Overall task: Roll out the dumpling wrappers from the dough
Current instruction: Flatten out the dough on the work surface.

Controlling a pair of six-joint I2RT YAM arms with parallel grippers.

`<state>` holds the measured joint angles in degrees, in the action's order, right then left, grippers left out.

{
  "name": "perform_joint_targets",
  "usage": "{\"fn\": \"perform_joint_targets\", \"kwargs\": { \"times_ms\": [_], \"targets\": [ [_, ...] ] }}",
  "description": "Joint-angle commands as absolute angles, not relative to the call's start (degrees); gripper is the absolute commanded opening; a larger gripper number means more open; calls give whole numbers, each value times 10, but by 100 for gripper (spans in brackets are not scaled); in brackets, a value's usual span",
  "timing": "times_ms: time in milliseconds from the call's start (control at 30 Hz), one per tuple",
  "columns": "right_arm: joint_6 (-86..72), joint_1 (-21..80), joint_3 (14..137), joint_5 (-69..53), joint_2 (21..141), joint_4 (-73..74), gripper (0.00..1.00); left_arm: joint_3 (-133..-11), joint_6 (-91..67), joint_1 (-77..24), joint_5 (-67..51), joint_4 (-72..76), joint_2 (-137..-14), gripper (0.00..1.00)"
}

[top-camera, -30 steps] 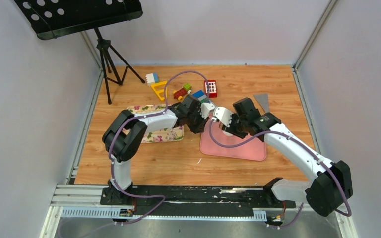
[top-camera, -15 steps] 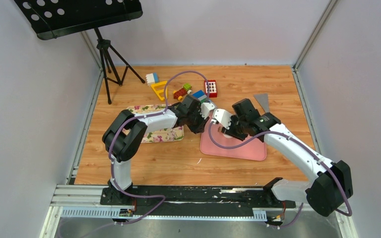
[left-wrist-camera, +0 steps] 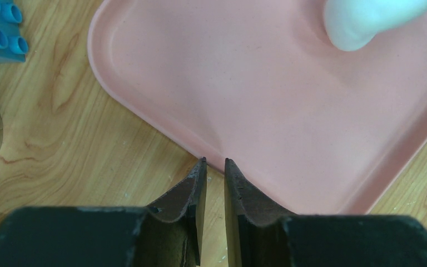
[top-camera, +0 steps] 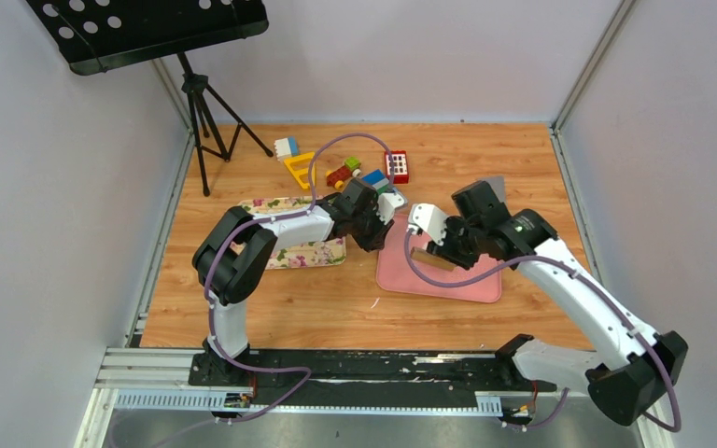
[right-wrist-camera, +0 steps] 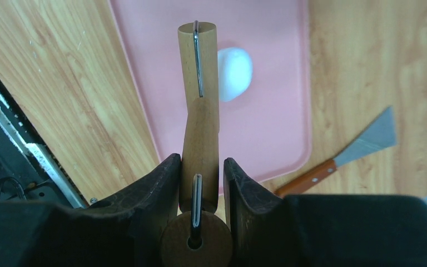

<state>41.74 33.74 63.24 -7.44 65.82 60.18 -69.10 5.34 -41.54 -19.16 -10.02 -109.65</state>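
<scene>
A wooden table (top-camera: 271,299) carries a pink tray (top-camera: 467,285), with the dough (right-wrist-camera: 234,72) a white lump on it. Over the tray the right fingers (right-wrist-camera: 155,189) clamp a wooden rolling pin (right-wrist-camera: 200,83). The left fingers (left-wrist-camera: 186,194), a slit apart, meet the tray's rim; I cannot tell whether they pinch it.

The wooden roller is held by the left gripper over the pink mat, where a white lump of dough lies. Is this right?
Not quite: the right gripper, not the left gripper, holds the wooden roller; the right wrist view shows the grip. The rest stands: it is over the pink mat, where the white lump of dough lies.
</scene>
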Motion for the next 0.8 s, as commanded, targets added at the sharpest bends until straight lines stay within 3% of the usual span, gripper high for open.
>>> {"fn": "perform_joint_targets", "kwargs": {
  "times_ms": [0,400,767],
  "targets": [
    [437,339,696,-54,616,592,0,-698,64,-419,-202,-109,-1109,25],
    [606,339,600,50,589,460,0,-702,73,-418,-222,-117,-1114,25],
    [715,330,591,-60,552,476,0,-709,82,-419,-230,-126,-1122,25]
  ]
}}
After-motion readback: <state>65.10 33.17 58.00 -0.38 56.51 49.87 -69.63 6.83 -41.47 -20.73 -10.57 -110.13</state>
